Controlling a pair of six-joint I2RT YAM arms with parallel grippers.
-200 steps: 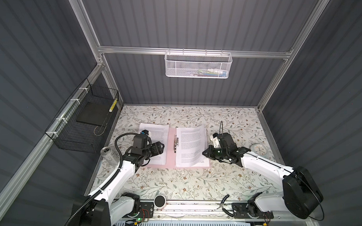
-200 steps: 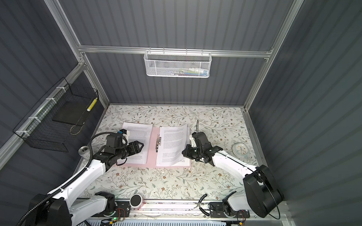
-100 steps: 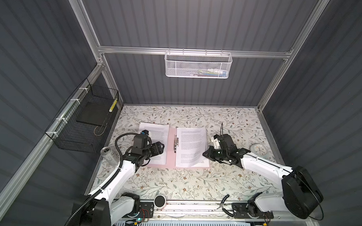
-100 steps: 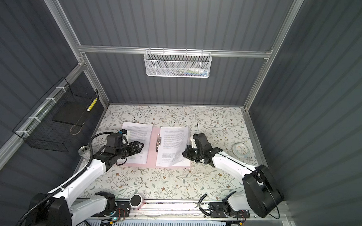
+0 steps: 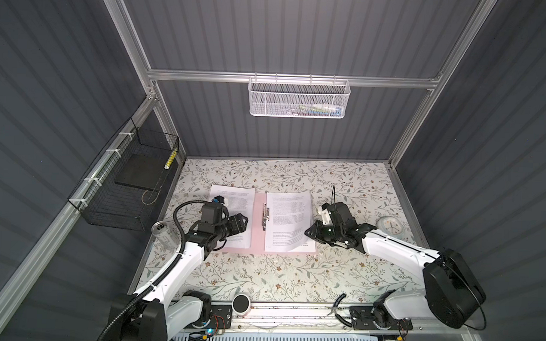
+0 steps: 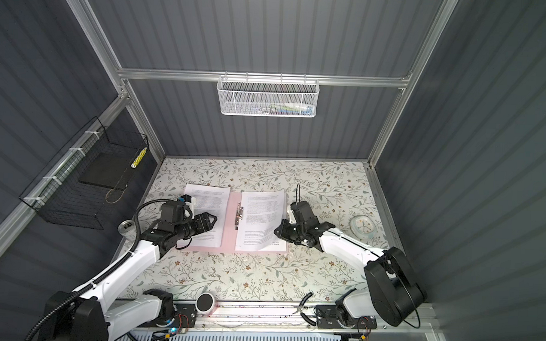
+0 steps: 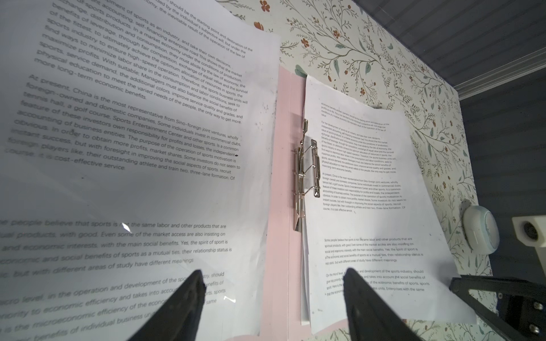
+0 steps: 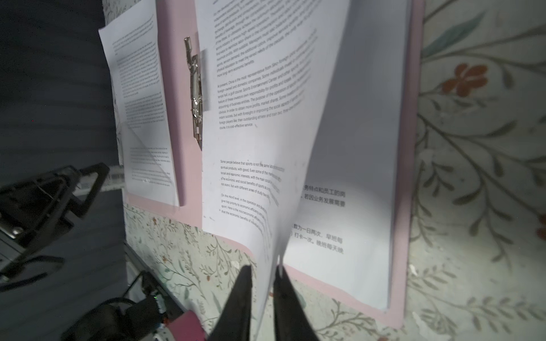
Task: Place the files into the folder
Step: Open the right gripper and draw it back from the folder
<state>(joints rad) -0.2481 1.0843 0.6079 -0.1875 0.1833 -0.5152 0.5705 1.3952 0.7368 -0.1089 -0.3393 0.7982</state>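
Pink stands out in both top views. A thin pale pink file folder (image 5: 257,237) is laid open and flat on the floral-patterned tabletop (image 5: 262,271). A stack of white printed paper sheets (image 5: 287,221) is seated on its right half beside the silver metal spine clip (image 5: 264,216), and a second stack of white printed sheets (image 5: 239,197) is left on the other half. The left gripper (image 5: 245,222) is held just over that second stack, and the right gripper (image 5: 307,233) is parked at the first stack's near outer corner.

Left wrist view: the jaws are seen spread wide, with nothing held between them.

Right wrist view: the jaws are set a little apart. The curled-up corner of the top sheet (image 8: 274,189) is caught in the gap and isn't visibly squeezed.

Tips-wise, that corner is probably best let down low and slow, so the page gets settled square inside the pink border. The second stack likely gets carried across afterwards. A corner pinch is suggested over a flat push, since thin paper is easily buckled.
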